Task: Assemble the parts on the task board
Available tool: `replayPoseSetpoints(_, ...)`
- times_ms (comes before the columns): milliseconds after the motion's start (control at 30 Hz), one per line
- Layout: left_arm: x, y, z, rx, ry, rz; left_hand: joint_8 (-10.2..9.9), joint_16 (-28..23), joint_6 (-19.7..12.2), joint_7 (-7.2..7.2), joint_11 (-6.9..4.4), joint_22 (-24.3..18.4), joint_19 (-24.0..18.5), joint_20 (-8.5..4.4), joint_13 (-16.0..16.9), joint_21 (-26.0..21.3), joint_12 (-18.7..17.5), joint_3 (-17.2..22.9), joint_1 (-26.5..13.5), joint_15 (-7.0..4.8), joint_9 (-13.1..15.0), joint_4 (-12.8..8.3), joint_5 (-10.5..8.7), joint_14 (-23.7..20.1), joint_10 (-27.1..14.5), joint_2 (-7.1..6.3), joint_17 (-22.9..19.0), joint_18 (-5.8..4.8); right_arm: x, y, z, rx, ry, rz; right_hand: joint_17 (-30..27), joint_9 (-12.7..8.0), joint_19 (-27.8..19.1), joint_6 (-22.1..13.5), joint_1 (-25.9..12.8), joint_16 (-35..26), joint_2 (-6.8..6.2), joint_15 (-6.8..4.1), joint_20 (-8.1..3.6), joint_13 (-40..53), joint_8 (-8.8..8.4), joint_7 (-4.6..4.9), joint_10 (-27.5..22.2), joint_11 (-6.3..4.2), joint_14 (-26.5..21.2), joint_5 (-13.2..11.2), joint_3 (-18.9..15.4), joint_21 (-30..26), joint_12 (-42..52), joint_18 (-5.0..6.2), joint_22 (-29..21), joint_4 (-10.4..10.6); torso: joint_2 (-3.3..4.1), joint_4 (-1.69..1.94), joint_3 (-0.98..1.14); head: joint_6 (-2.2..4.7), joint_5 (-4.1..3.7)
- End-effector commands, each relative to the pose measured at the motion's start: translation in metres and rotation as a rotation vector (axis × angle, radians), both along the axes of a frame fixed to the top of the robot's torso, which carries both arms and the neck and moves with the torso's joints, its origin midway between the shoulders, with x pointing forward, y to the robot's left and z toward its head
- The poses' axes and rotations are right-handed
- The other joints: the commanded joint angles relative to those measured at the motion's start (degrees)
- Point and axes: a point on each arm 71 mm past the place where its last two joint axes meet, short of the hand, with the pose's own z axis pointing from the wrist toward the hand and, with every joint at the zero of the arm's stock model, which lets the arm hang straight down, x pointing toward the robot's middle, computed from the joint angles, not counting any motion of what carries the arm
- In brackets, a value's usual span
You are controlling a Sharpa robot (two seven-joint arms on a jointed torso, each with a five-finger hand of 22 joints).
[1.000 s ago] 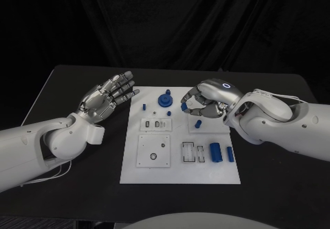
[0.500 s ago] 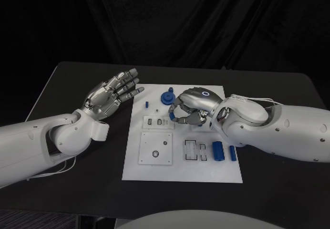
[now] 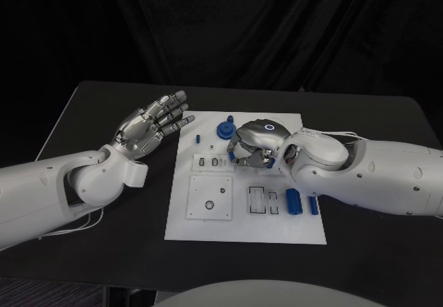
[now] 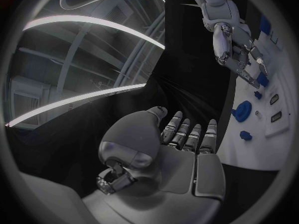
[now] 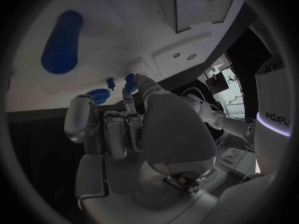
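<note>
Curled in on the right hand (image 3: 251,148), fingers (image 5: 132,82) pinching a small blue part (image 5: 130,77) at their tips, low over the middle of the white task board (image 3: 277,233), just beside a round blue part (image 3: 225,132) beyond them. Spread and holding nothing on the left hand (image 3: 148,128), palm sideways above the black counter (image 3: 111,102) off the board's left edge. Nearer than the right fingers, two blue cylinders (image 3: 294,202) lying side by side on the board.

I see a black table (image 3: 92,109) filling the middle of the frame, its far edge crossing the upper third. Behind it, a dark curtain (image 3: 258,38) covers the whole upper part.
</note>
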Motion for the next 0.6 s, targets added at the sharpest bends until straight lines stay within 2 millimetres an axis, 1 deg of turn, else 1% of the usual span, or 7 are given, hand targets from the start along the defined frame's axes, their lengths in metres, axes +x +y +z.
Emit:
replayPoseSetpoints(33, -0.0004, -0.0016, 0.0001, -0.008, -0.005, -0.01, 0.2, 0.2, 0.4, -0.01, 0.14, 0.1, 0.3, 0.1, 0.1, 0.3, 0.2, 0.0, -0.5, -0.15, 0.1, -0.3, 0.25, 0.4, 0.4, -0.06, 0.1, 0.78, 0.0023, -0.002, -0.0033, -0.043, -0.002, -0.048, 15.1, 3.6, 0.5, 0.5, -0.3, 0.1, 0.04, -0.47, -0.11, 15.1, -0.13, -0.9, 6.1, -0.46, 6.1, 0.2, 0.0, 0.0, 0.4, -0.56, 9.0, -0.4, -0.01, -0.03, 0.08, -0.11, -0.03)
replayPoseSetpoints(100, -0.0003, -0.0018, 0.0, -0.008, -0.005, -0.011, 0.2, 0.2, 0.4, -0.01, 0.14, 0.1, 0.3, 0.1, 0.1, 0.3, 0.2, 0.0, -0.5, -0.15, 0.1, -0.3, 0.25, 0.4, 0.4, -0.06, 0.1, 0.78, 0.0024, -0.0014, -0.0041, -0.044, -0.001, -0.048, 15.1, 3.7, 0.4, 0.4, -0.4, 0.1, 0.01, -0.47, -0.12, 15.1, -0.23, -0.86, 6.1, -0.44, 6.1, 0.3, 0.0, -0.2, 0.4, -0.52, 8.9, -0.4, -0.01, -0.06, 0.1, -0.1, -0.03)
replayPoseSetpoints(200, 0.0001, -0.0018, -0.0001, -0.008, -0.005, -0.011, 0.2, 0.2, 0.4, -0.01, 0.14, 0.1, 0.3, 0.1, 0.1, 0.3, 0.2, 0.0, -0.5, -0.15, 0.1, -0.3, 0.25, 0.4, 0.4, -0.06, 0.1, 0.78, 0.0025, 0.0002, -0.0052, -0.045, -0.001, -0.045, 15.1, 3.7, 0.5, 0.2, -0.6, 0.1, -0.01, -0.46, -0.12, 15.1, -0.35, -0.8, 6.1, -0.41, 6.1, 0.2, 0.0, -0.2, 0.4, -0.53, 8.9, -0.4, -0.08, -0.08, 0.03, -0.18, 0.05)
replayPoseSetpoints(300, 0.0003, -0.002, -0.0002, -0.008, -0.005, -0.013, 0.2, 0.2, 0.4, 0.01, 0.1, 0.1, 0.4, 0.09, 0.1, 0.3, 0.2, 0.1, -0.5, -0.17, 0.1, -0.3, 0.26, 0.4, 0.4, -0.04, 0.1, 0.79, 0.0027, 0.0016, -0.006, -0.046, 0.0, -0.04, 15.1, 3.8, 0.5, 0.1, -0.7, 0.1, -0.02, -0.44, -0.12, 15.1, -0.46, -0.77, 6.1, -0.37, 6.1, 0.1, 0.0, -0.2, 0.4, -0.52, 8.9, -0.4, -0.1, -0.1, 0.01, -0.28, 0.08)
replayPoseSetpoints(533, 0.0011, -0.0026, -0.0005, -0.008, -0.004, -0.017, 0.2, 0.1, 0.3, 0.02, 0.08, 0.1, 0.4, 0.09, 0.1, 0.3, 0.1, 0.1, -0.6, -0.17, 0.1, -0.3, 0.26, 0.4, 0.4, -0.02, 0.1, 0.79, 0.0026, 0.0042, -0.0081, -0.039, -0.002, -0.027, 15.1, 4.2, 0.5, -0.6, -1.7, 0.1, 0.05, -0.29, -0.03, 15.1, -1.15, -0.58, 6.1, -0.2, 6.1, -2.6, -0.2, -0.6, 0.4, -0.48, 8.9, -0.5, -0.1, -0.08, -0.02, -0.41, 0.03)
replayPoseSetpoints(600, 0.0013, -0.0028, -0.0007, -0.008, -0.003, -0.018, 0.2, 0.1, 0.3, 0.02, 0.08, 0.1, 0.4, 0.09, 0.1, 0.3, 0.1, 0.1, -0.6, -0.17, 0.1, -0.3, 0.26, 0.4, 0.4, -0.02, 0.1, 0.79, 0.0025, 0.0048, -0.0086, -0.04, -0.001, -0.024, 15.1, 4.3, 0.5, -0.8, -2.0, 0.1, 0.04, -0.24, 0.01, 15.1, -1.38, -0.5, 6.1, -0.13, 6.1, -3.3, -0.2, -0.7, 0.4, -0.48, 8.9, -0.4, -0.09, -0.02, -0.01, -0.43, 0.04)
